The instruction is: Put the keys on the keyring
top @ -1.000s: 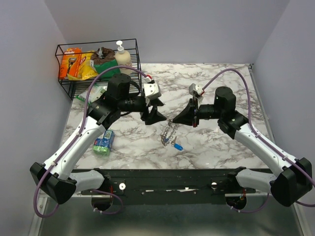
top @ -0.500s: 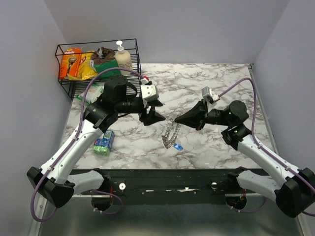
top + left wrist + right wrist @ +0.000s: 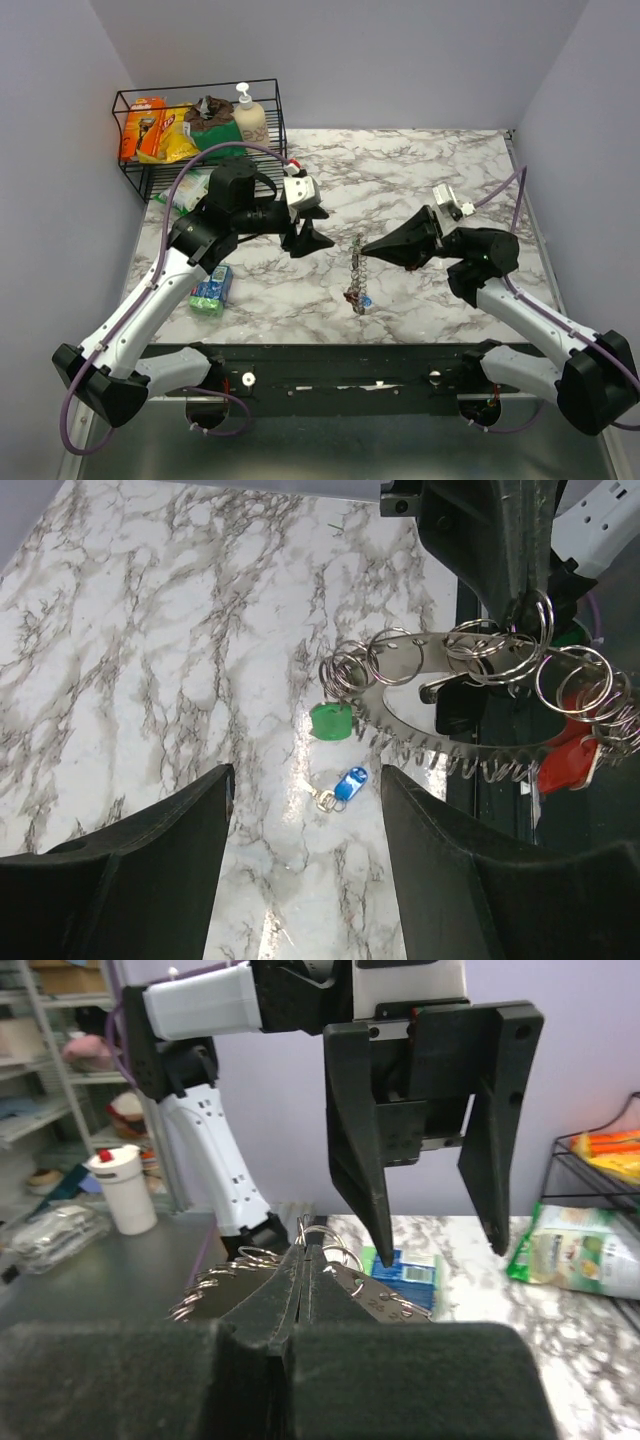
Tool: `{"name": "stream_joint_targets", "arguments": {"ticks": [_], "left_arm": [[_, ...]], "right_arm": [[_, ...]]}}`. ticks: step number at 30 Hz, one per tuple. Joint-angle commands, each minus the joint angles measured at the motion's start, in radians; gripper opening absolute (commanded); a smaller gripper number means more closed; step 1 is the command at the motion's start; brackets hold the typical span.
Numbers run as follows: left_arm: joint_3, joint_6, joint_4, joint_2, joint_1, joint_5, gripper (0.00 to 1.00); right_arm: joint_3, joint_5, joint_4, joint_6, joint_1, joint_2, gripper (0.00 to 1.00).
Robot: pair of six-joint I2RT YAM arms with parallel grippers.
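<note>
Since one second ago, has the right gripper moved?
Yes. The right gripper has drawn back rightward, away from the basket, shut on the keyring.

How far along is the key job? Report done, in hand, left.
Done: green key and red key hang on the keyring. In hand: right gripper clamps the keyring aloft; left gripper open. Left: blue key, apparently loose on the table.

Desk (image 3: 440,170): white marble, grey veining. Keyring (image 3: 405,712): silvery-grey, toothed rim. Green key (image 3: 329,721), blue key (image 3: 349,783), red key (image 3: 566,763): coloured heads. Left tool (image 3: 312,243), right tool (image 3: 366,248): black. Wire basket (image 3: 195,88): black. Walls (image 3: 350,60): pale lilac.
</note>
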Motion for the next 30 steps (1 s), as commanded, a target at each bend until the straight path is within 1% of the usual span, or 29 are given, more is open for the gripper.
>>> {"name": "stream_joint_targets", "arguments": {"ticks": [1,2,3,6,8,12,14,19,20,22,23,25,26,27,29,30], "left_arm": [[-0.015,0.015,0.016,-0.031,0.003,-0.019,0.69],[-0.015,0.017,0.016,-0.031,0.002,-0.021,0.69],[-0.016,0.017,0.018,-0.034,0.003,-0.022,0.68],[-0.016,0.015,0.018,-0.036,0.003,-0.022,0.68],[-0.016,0.015,0.016,-0.040,0.002,-0.021,0.68],[-0.019,0.017,0.021,-0.052,0.002,-0.024,0.67],[-0.019,0.018,0.021,-0.059,0.003,-0.021,0.67],[-0.016,0.017,0.027,-0.060,0.002,-0.014,0.66],[-0.016,0.017,0.026,-0.062,0.003,-0.004,0.66],[-0.015,0.017,0.026,-0.065,0.002,0.010,0.66],[-0.012,0.017,0.026,-0.066,0.003,0.022,0.66],[-0.002,0.026,0.012,-0.068,0.002,0.044,0.67],[0.004,0.026,0.006,-0.066,0.003,0.051,0.67],[0.010,0.031,-0.002,-0.066,0.002,0.076,0.67],[0.030,0.037,-0.028,-0.059,0.003,0.094,0.67],[0.036,0.040,-0.036,-0.053,0.002,0.107,0.67]], "right_arm": [[0.034,-0.057,0.422,0.262,0.003,0.074,0.01],[0.045,-0.064,0.480,0.294,0.003,0.090,0.01],[0.059,-0.072,0.497,0.351,0.003,0.103,0.01],[0.103,-0.103,0.497,0.400,0.003,0.131,0.01],[0.105,-0.110,0.494,0.399,0.003,0.127,0.01],[0.104,-0.117,0.369,0.313,0.003,0.094,0.01],[0.097,-0.123,0.333,0.290,0.003,0.078,0.01],[0.100,-0.138,0.304,0.267,0.003,0.070,0.01],[0.102,-0.138,0.252,0.256,0.003,0.068,0.01],[0.111,-0.140,0.162,0.183,0.004,0.058,0.01],[0.114,-0.138,0.054,0.152,0.003,0.047,0.01],[0.125,-0.112,-0.097,0.017,0.003,0.010,0.01],[0.146,-0.098,-0.276,-0.039,0.003,-0.005,0.01],[0.159,-0.086,-0.365,-0.154,0.003,-0.020,0.01],[0.203,-0.029,-0.542,-0.271,0.003,-0.065,0.01],[0.217,-0.008,-0.707,-0.379,0.003,-0.079,0.01]]}}
